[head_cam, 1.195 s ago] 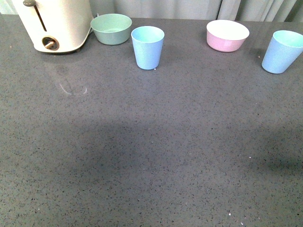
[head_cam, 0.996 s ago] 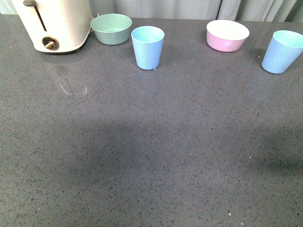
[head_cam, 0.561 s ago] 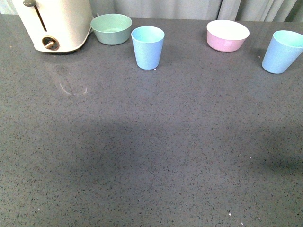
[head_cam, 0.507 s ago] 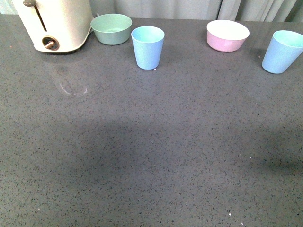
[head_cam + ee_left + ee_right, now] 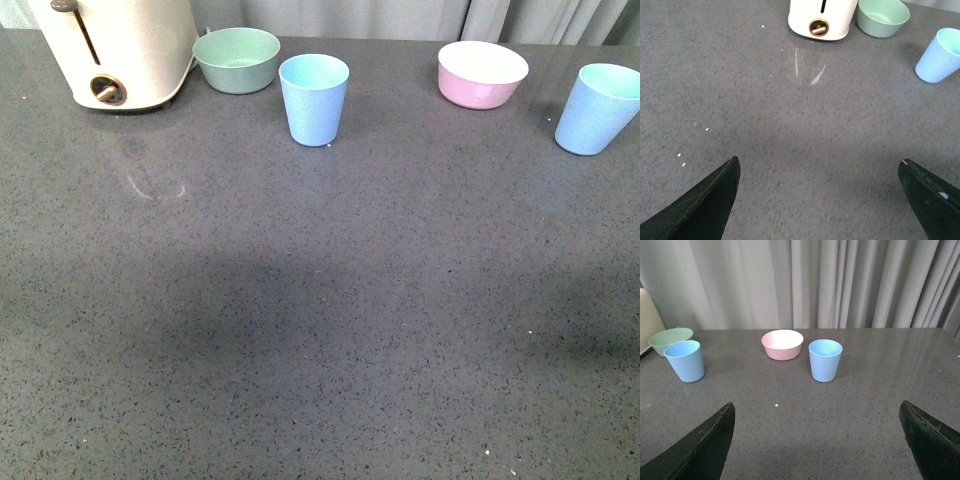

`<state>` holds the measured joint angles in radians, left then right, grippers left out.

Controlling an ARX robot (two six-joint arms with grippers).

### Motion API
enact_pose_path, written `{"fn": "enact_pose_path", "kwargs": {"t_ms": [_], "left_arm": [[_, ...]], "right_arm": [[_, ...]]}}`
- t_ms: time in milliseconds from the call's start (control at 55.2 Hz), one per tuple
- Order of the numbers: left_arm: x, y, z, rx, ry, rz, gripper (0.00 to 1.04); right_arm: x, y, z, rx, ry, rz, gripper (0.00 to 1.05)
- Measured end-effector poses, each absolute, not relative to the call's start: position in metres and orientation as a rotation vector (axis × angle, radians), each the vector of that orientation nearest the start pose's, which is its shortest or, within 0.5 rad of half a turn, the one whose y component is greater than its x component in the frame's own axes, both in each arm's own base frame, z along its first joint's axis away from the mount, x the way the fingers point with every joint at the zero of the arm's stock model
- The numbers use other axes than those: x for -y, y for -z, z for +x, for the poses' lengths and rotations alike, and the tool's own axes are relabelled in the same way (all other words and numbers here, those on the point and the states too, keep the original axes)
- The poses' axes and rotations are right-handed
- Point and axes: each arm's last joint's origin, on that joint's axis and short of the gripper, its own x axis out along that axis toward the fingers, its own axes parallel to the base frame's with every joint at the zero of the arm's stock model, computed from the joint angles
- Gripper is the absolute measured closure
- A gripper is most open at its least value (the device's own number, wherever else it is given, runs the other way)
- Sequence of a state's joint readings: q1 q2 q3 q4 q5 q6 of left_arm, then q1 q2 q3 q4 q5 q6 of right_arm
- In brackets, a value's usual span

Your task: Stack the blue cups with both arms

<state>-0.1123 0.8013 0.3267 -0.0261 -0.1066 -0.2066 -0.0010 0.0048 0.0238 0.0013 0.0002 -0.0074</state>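
The left gripper (image 5: 818,162) hangs over bare grey speckled countertop (image 5: 765,115), its two black fingers spread wide with nothing between them. Ahead of it and off toward the robot's right stands the left blue cup (image 5: 940,56), upright on the counter and well clear of the fingers. Farther on, almost straight ahead, sits a cream toaster (image 5: 822,17). The mint green bowl (image 5: 882,17) is just beside the toaster, behind the cup.

The right gripper (image 5: 817,405) is likewise spread wide and holds nothing. Nearly straight ahead of it, well apart from the fingers, the right blue cup (image 5: 825,360) stands upright with its mouth up. Just beyond that cup, toward the robot's left, is the pink bowl (image 5: 782,344), near it but not touching. At the far edge hangs a grey curtain (image 5: 850,285).

The two cups stand well apart, with the pink bowl between them. Neither arm shows in the front view.
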Motion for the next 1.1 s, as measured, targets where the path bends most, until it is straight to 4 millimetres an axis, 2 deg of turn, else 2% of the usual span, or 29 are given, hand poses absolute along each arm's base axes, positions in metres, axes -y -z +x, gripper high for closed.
{"fn": "enact_pose_path", "kwargs": {"t_ms": [145, 272, 380, 525, 597, 797, 1104], "left_arm": [[0.036, -0.192, 0.235, -0.556, 0.006, -0.166, 0.09], [0.050, -0.188, 0.279, -0.627, 0.014, -0.167, 0.09], [0.071, -0.191, 0.333, -0.696, 0.052, -0.205, 0.09], [0.102, -0.198, 0.382, -0.737, 0.078, -0.228, 0.09], [0.124, -0.195, 0.398, -0.755, 0.107, -0.214, 0.09], [0.168, -0.186, 0.426, -0.800, 0.142, -0.183, 0.09], [0.188, -0.175, 0.454, -0.850, 0.123, -0.192, 0.09]], "right_arm": [[0.000, -0.171, 0.096, 0.020, 0.001, -0.007, 0.09], [0.000, -0.171, 0.096, 0.020, 0.001, -0.007, 0.09], [0.000, -0.171, 0.096, 0.020, 0.001, -0.007, 0.09], [0.000, -0.171, 0.097, 0.020, 0.001, -0.007, 0.09], [0.000, -0.171, 0.096, 0.020, 0.001, -0.007, 0.09], [0.000, -0.171, 0.097, 0.020, 0.001, -0.007, 0.09], [0.000, -0.171, 0.097, 0.020, 0.001, -0.007, 0.09]]}}
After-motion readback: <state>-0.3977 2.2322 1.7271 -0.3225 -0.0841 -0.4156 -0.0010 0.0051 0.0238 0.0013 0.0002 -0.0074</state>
